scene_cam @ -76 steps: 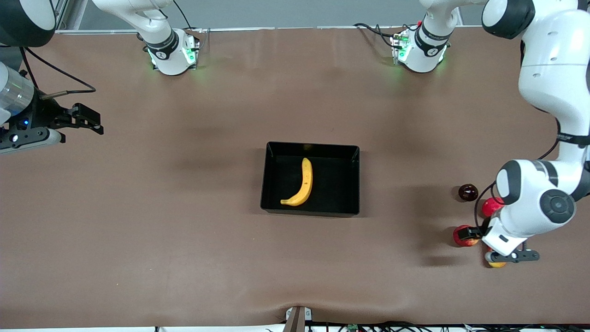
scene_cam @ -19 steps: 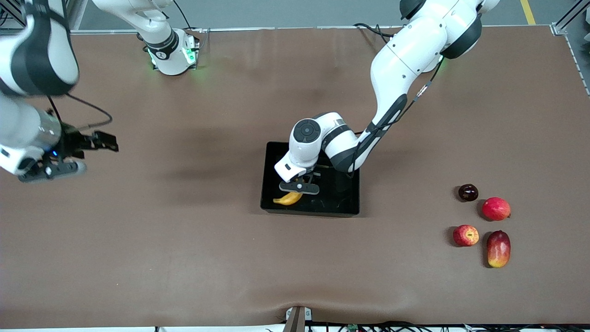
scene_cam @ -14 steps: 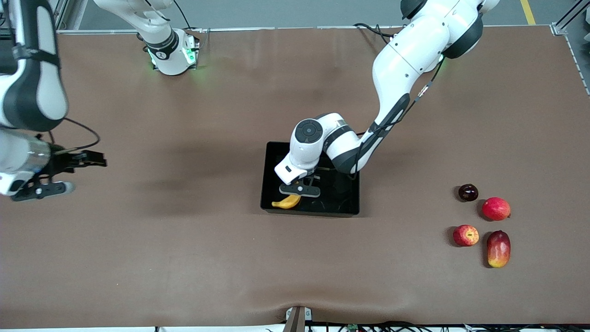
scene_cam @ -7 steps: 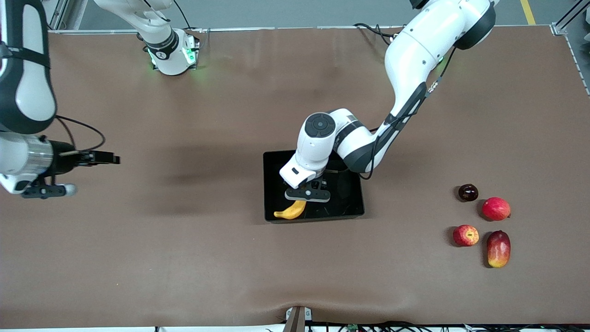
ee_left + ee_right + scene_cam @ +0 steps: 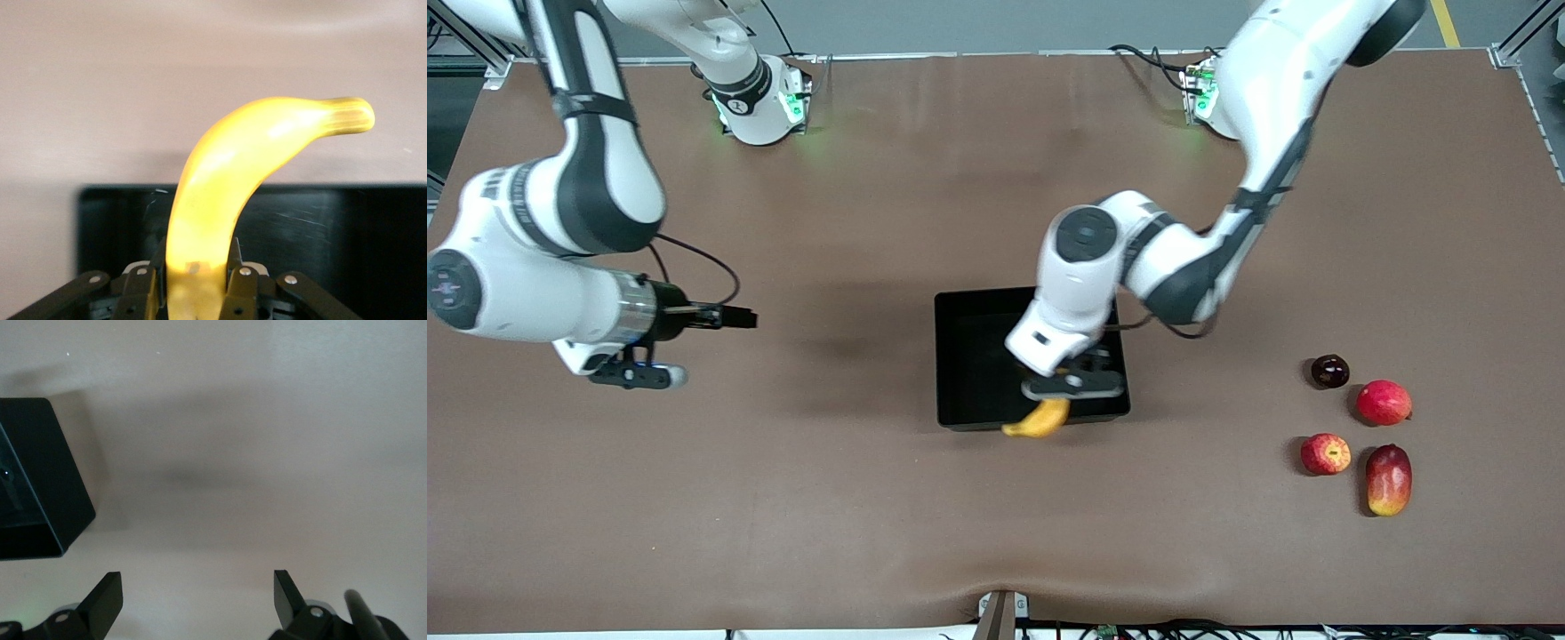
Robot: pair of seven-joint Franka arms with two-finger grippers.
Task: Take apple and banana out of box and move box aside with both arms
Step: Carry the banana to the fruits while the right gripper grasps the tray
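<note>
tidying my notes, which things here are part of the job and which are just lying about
In the job:
- banana, held by the left gripper over the box's near wall
- box
- apple
- right gripper, open over bare table

Lying about:
- mango
- dark fruit
- second red fruit

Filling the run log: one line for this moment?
left end effector: shut on banana, over box edge | right end effector: open, moving in toward the box

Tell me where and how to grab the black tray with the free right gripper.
Take the tray by the raised wall at the right arm's end, fingers straddling the rim, coming from above. That wall is thin, straight and uncovered. The right gripper, open, is over bare table beside it. The left gripper, shut on the banana, is over the wall nearest the front camera.
</note>
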